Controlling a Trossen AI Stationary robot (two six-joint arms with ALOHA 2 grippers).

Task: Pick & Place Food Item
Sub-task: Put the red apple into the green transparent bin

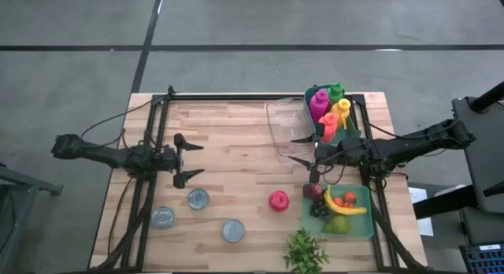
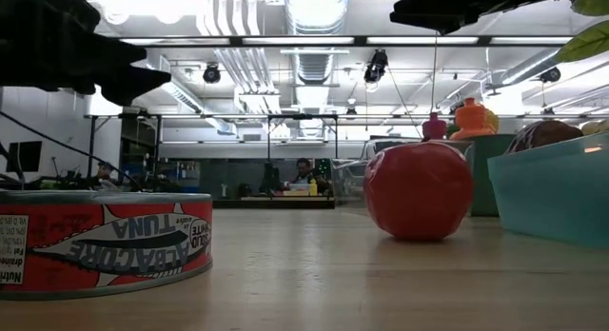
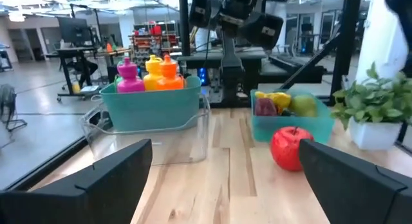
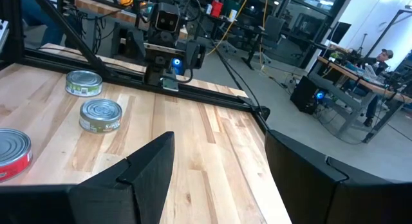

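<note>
A red apple (image 1: pixel 278 200) rests on the wooden table near its middle right; it also shows in the low view (image 2: pixel 419 190) and in the left wrist view (image 3: pixel 288 147). My left gripper (image 1: pixel 194 161) hovers open above the table's left half, pointing level toward the apple (image 3: pixel 225 153), well short of it. My right gripper (image 1: pixel 300 149) stands open and raised at the near edge of a clear container (image 1: pixel 287 129), pointing toward the table's left (image 4: pixel 219 140). Nothing is between either pair of fingers.
A teal bin (image 1: pixel 361 224) with banana, grapes and other fruit sits right of the apple. A second teal bin (image 1: pixel 325 135) with coloured bottles stands at the far right. Three cans (image 1: pixel 198 198) (image 1: pixel 163 217) (image 1: pixel 232 230) lie near the front left. A small plant (image 1: pixel 305 250) stands at the front edge.
</note>
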